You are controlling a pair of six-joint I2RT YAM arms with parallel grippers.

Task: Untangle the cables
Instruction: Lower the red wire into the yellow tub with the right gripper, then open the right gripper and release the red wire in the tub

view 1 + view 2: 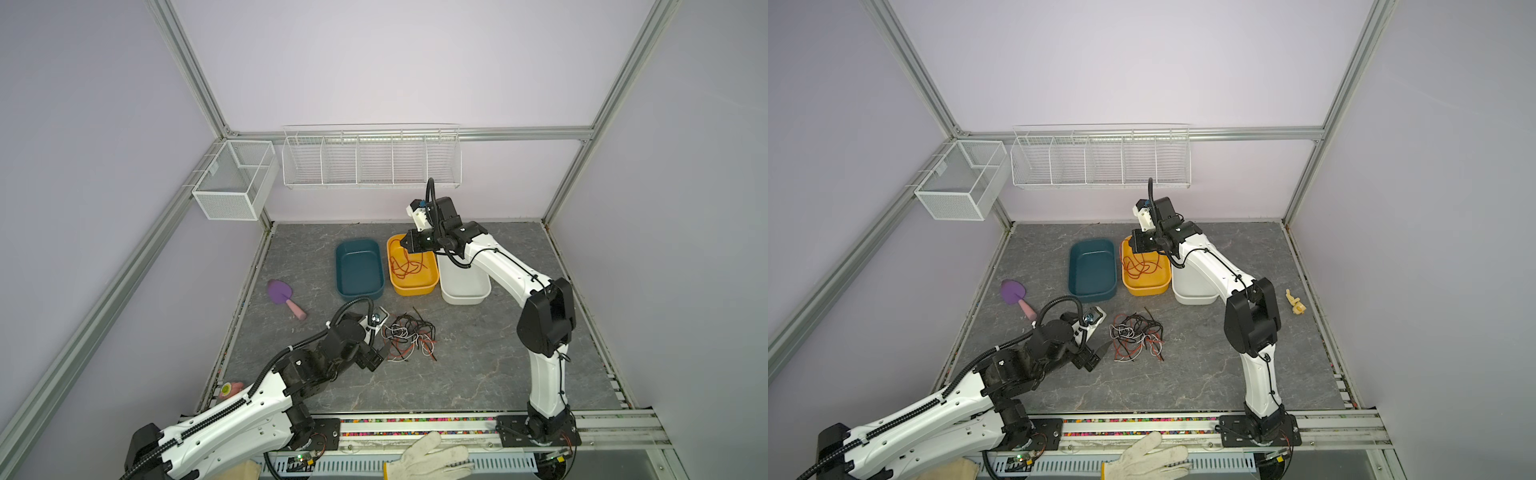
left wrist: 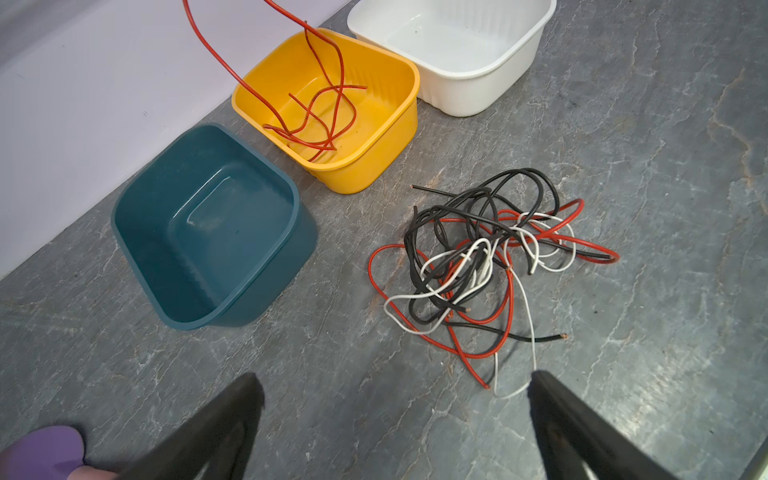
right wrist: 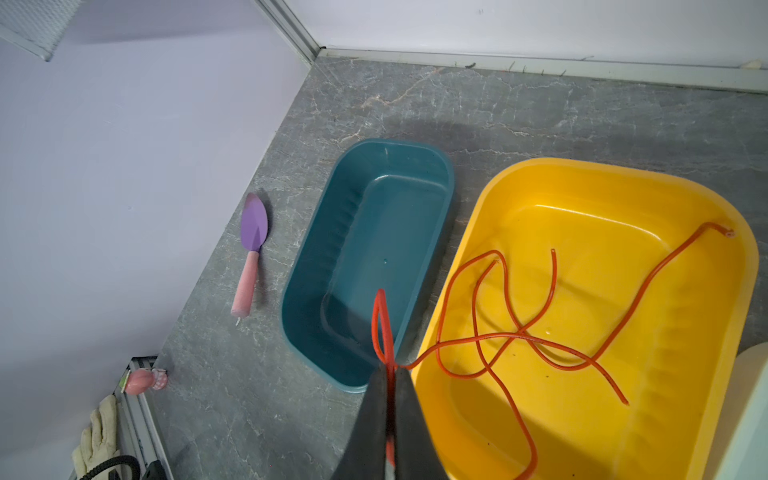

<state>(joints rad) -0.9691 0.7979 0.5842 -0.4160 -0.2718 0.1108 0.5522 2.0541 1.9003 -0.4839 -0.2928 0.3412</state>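
Right jaws pinch red cable [image 3: 519,334].

White bin [image 1: 465,287] partly covered by the right arm [image 1: 498,258] in both top views; glove [image 1: 428,458] cut by the near edge; red cable [image 2: 216,54] leaves the left wrist view; yellowish object [image 1: 1295,302], right, too small to identify.

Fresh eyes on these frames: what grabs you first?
The heap of tangled red, black and white cables in the middle of the table, just ahead of the open left gripper. Next, the right gripper, shut on a red cable that trails down into the yellow tub at the back, which sits between an empty teal tub and a white tub.
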